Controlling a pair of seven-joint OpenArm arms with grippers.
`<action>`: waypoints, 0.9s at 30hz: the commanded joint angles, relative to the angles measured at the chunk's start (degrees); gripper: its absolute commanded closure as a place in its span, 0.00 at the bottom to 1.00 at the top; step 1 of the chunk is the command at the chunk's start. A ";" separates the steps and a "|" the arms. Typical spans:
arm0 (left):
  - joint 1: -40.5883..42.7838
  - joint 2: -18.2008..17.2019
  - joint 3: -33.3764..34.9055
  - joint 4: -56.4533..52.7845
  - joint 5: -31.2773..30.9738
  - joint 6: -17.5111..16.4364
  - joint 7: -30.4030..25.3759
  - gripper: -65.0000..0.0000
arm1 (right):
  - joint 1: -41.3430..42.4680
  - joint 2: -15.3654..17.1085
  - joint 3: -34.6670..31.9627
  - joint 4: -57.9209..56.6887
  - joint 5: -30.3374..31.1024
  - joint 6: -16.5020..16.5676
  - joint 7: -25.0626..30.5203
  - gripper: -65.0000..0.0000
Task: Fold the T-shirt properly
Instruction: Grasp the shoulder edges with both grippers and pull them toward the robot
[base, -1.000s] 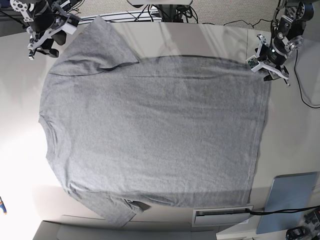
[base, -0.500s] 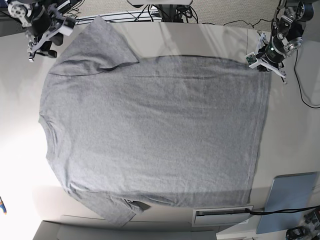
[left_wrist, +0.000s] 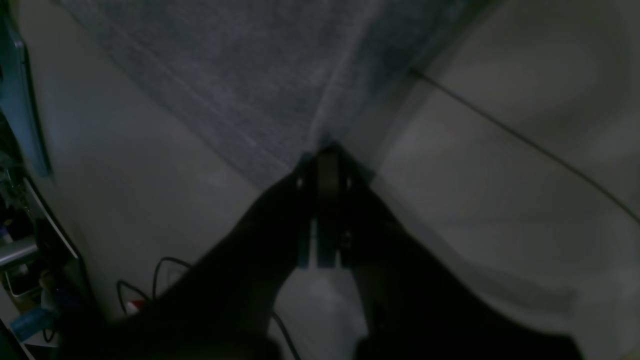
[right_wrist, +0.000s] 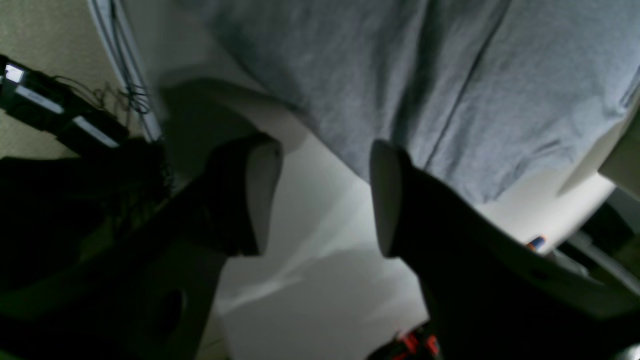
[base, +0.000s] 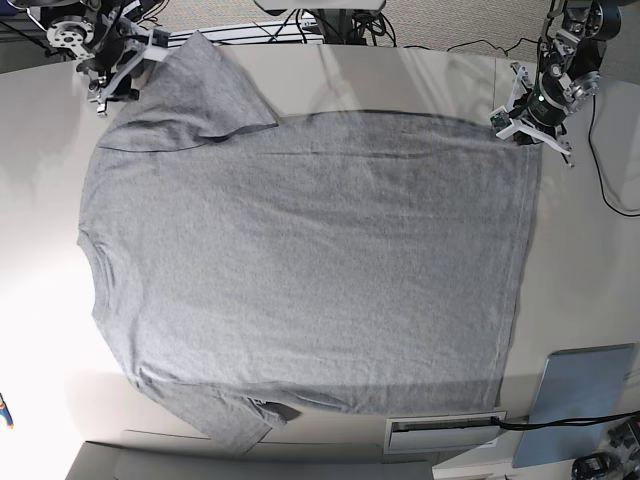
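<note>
The grey T-shirt (base: 310, 260) lies spread flat on the table, plain side up, collar to the left and hem to the right. My left gripper (base: 538, 140) is at the hem's far right corner. In the left wrist view it (left_wrist: 327, 152) is shut, with the T-shirt (left_wrist: 260, 75) corner pinched at its tips and a crease running up to them. My right gripper (base: 125, 75) hovers at the far sleeve's outer edge. In the right wrist view it (right_wrist: 322, 195) is open, with the sleeve (right_wrist: 400, 75) just beyond its fingertips and nothing between them.
A pale blue panel (base: 580, 400) and a white slotted box (base: 445, 432) sit at the near right corner. A black cable (base: 610, 180) trails at the right table edge. Cables and stands crowd the far edge (base: 330, 25).
The left gripper has shut at the hem corner. The right arm has moved right, closer to the sleeve, still open.
</note>
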 joint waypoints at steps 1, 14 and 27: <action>0.96 0.00 0.70 -0.59 -1.25 -3.91 0.98 1.00 | 1.09 0.85 -0.74 -0.24 -0.31 -0.31 -0.02 0.52; 0.96 0.00 0.70 -0.59 -1.25 -3.91 1.09 1.00 | 13.81 -1.11 -10.60 -5.07 2.03 0.66 0.02 0.52; 0.98 -0.09 0.68 -0.59 -4.94 -4.15 1.09 1.00 | 15.34 -3.10 -10.64 -6.12 4.87 2.21 -5.22 1.00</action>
